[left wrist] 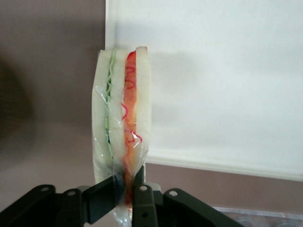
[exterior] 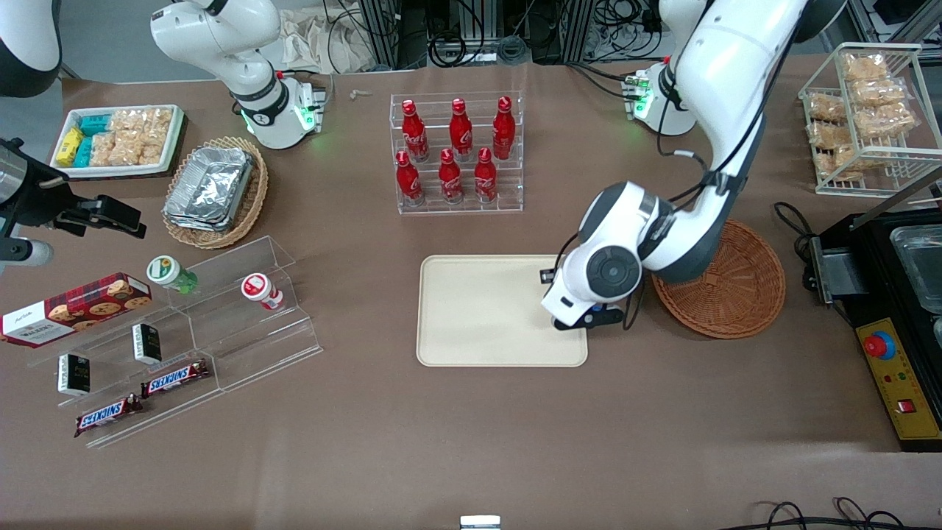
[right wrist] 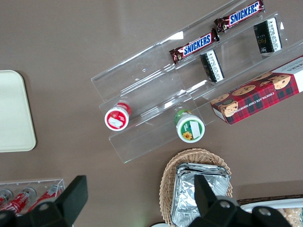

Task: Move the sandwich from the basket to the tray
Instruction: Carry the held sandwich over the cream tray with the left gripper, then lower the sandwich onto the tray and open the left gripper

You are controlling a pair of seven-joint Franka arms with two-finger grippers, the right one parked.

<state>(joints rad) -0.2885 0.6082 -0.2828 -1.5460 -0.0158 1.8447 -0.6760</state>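
The sandwich [left wrist: 122, 118], in clear wrap, hangs pinched at one end between the closed fingers [left wrist: 103, 198], its free end reaching past them over the corner of the tray [left wrist: 227, 85]. In the front view the gripper [exterior: 589, 318] sits over the tray's [exterior: 486, 309] edge nearest the basket [exterior: 736, 291], which looks empty. To place it well, I judge the fingers should carry it further inward over the tray, lower until it nearly touches, then release.
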